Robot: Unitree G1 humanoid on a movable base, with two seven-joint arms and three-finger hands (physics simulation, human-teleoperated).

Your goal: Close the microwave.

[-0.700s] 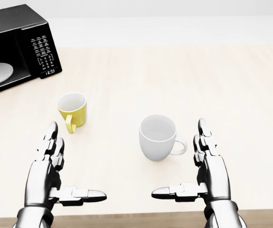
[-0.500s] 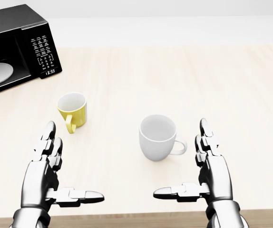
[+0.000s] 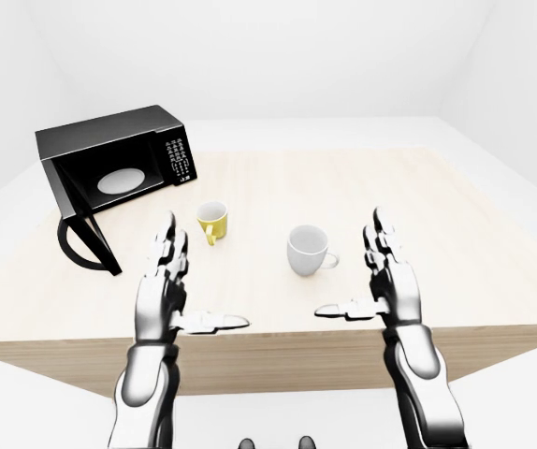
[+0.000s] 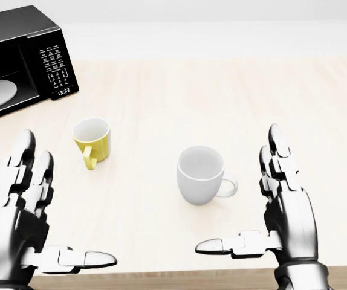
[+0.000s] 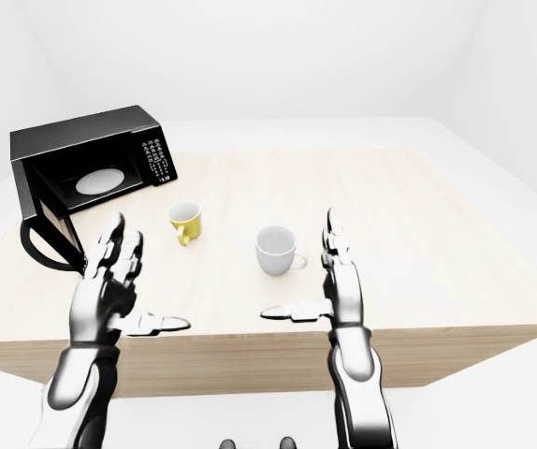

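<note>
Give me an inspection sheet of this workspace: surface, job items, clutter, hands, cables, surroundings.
Surface: light wooden table, bare over its right part in the left-eye view.
Job's things: black microwave at the table's upper left; its door hangs open toward the table's near edge, and a white plate shows inside.
Clutter: yellow mug and white mug, both upright and standing apart, between the hands.
Hands: left hand open, fingers spread, holding nothing; right hand open, thumb pointing inward, holding nothing. Neither touches the microwave.
Cables: nothing seen.
Surroundings: plain white walls and floor; nothing else seen.
</note>
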